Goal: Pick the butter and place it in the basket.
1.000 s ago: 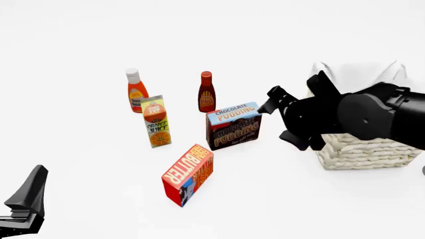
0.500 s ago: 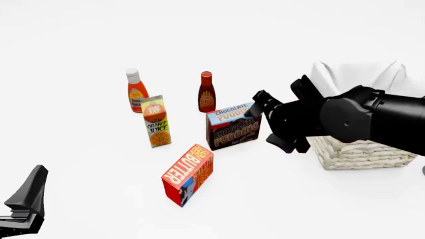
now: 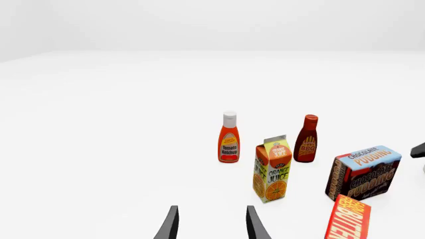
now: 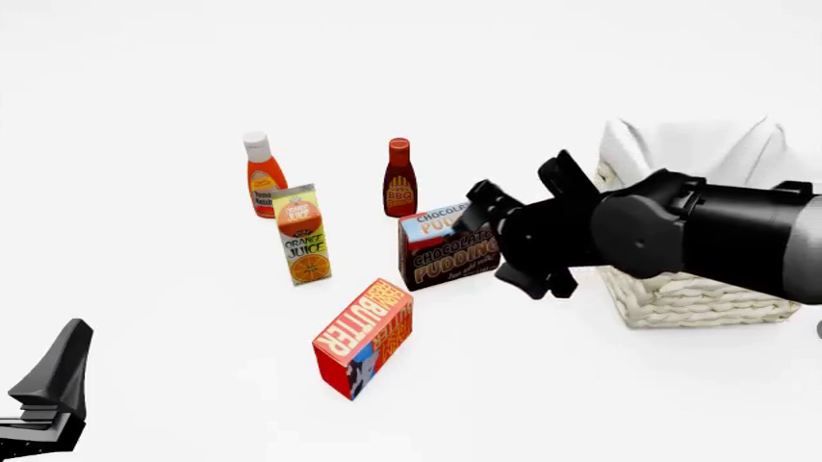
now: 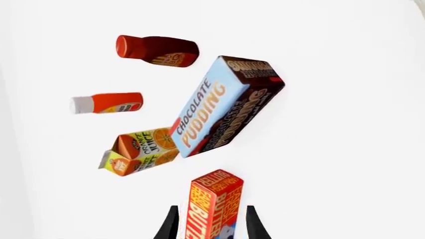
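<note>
The butter (image 4: 364, 337) is a red carton with an orange "BUTTER" face, lying on the white table near the front centre. It also shows in the left wrist view (image 3: 347, 219) and the right wrist view (image 5: 214, 204). The basket (image 4: 687, 294) is cream wicker with a white cloth lining and stands at the right, partly hidden by my right arm. My right gripper (image 4: 498, 241) is open and empty, up and to the right of the butter and apart from it, and covers part of the pudding box. In the right wrist view the butter lines up between its fingertips (image 5: 169, 224). My left gripper (image 3: 211, 226) is open and empty at the front left.
A chocolate pudding box (image 4: 444, 255) stands just behind the butter. An orange juice carton (image 4: 303, 236), a ketchup bottle (image 4: 264, 178) and a BBQ sauce bottle (image 4: 399, 180) stand further back to the left. The left arm (image 4: 52, 385) rests at the front left corner.
My right arm has swung left, away from the basket, and now overlaps the pudding box. The left arm and all objects have not moved.
</note>
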Robot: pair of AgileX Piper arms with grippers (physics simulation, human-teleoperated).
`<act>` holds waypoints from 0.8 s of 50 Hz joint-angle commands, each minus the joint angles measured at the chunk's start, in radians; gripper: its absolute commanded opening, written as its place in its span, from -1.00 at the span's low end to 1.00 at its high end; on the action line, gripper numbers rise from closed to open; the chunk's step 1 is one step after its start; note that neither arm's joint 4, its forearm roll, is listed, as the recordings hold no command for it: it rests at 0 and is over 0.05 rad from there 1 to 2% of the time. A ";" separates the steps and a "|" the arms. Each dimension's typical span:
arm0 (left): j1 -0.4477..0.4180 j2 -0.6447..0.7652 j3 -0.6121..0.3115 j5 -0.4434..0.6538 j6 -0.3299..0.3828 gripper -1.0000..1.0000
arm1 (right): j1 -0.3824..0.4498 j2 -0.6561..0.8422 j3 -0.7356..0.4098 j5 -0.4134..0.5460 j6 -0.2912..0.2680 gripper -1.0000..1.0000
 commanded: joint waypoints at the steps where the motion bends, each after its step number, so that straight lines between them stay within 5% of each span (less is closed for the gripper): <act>1: 0.000 0.000 0.000 0.000 0.000 1.00 | 0.020 0.019 -0.009 -0.009 0.010 1.00; 40: 0.000 0.000 0.000 0.000 0.000 1.00 | 0.093 0.097 -0.067 -0.030 0.033 1.00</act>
